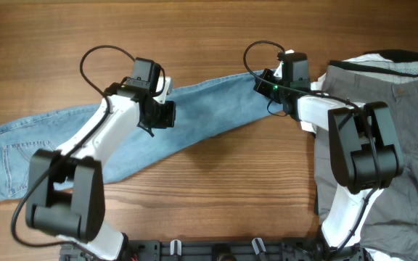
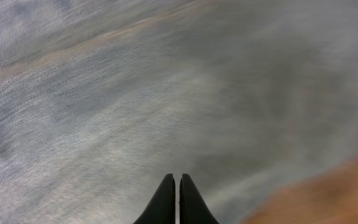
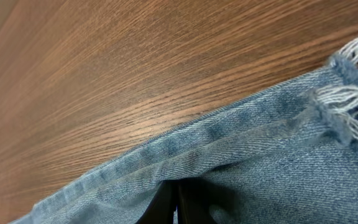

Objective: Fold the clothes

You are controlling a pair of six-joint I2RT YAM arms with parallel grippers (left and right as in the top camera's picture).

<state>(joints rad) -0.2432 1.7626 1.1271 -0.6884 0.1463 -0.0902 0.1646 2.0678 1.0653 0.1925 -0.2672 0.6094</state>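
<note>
The light-blue denim jeans [image 1: 194,119] lie stretched across the table, waist at the left edge and legs running up to the right. My left gripper [image 1: 165,114] hovers over the middle of the legs. In the left wrist view its fingers [image 2: 178,179] are shut with nothing between them, above blurred denim [image 2: 135,106]. My right gripper [image 1: 262,81] is at the hem end. In the right wrist view its fingers [image 3: 178,188] are shut under a fold of the jeans [image 3: 247,155], near the frayed hem [image 3: 353,93].
Grey trousers [image 1: 405,116] lie spread at the right side, with a white garment [image 1: 361,61] showing at their top edge. Bare wood table [image 1: 216,29] lies behind the jeans and in front of them [image 1: 223,196]. The arm bases stand at the front edge.
</note>
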